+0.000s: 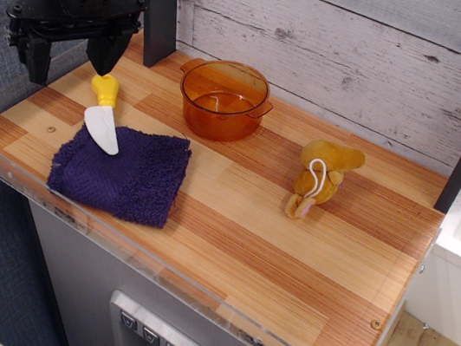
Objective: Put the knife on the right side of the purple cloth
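The purple cloth (122,172) lies folded near the front left of the wooden table (288,252), and everything else is placed from it. The knife (103,114) lies at the cloth's far left corner: its white blade rests on the cloth, while the yellow handle sticks out past the cloth's far edge, over the bare wood. The knife points roughly toward the front edge, a little tilted. The black gripper (72,54) hangs above and behind the cloth's far left corner, just over the knife handle. Its two fingers stand apart, spread wide, and hold nothing; the handle is below the right finger and I cannot tell if they touch. Behind the cloth, to its right, stands the transparent orange pot (224,99). Well to the right of the cloth lies a yellow plush toy (322,179).
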### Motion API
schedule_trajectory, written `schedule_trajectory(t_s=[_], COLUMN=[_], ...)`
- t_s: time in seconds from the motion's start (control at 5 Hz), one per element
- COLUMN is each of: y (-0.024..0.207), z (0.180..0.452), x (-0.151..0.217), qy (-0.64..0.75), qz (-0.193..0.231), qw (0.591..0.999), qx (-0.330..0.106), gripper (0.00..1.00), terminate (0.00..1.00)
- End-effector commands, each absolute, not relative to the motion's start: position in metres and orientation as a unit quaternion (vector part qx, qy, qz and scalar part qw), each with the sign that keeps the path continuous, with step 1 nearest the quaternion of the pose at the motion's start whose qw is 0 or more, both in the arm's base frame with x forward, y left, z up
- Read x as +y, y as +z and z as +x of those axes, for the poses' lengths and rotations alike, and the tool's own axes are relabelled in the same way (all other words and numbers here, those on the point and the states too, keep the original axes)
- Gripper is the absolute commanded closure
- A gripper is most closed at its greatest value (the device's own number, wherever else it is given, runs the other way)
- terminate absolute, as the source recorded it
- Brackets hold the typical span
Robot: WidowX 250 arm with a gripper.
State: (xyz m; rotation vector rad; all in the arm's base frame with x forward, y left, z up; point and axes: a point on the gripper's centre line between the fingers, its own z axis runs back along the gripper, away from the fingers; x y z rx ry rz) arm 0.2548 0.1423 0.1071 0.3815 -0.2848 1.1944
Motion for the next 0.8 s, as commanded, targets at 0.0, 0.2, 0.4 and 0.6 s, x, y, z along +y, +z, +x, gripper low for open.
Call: schedule_trajectory(t_s=[0.0,0.2,0.4,0.6], y=[0.107,0.11,0.118,0.123], z=[0.255,0.254,0.251,0.251], x=[0.142,0.149,0.161,0.167], qy=[0.557,0.612,0.677,0.706], qz=[0.178,0.182,0.156,0.144], qw=[0.8,0.764,0.717,0.693], qx=[-0.133,-0.097,-0.05,-0.026], gripper=[0.0,0.0,0.0,0.0], terminate=[0.0,0.0,0.0,0.0])
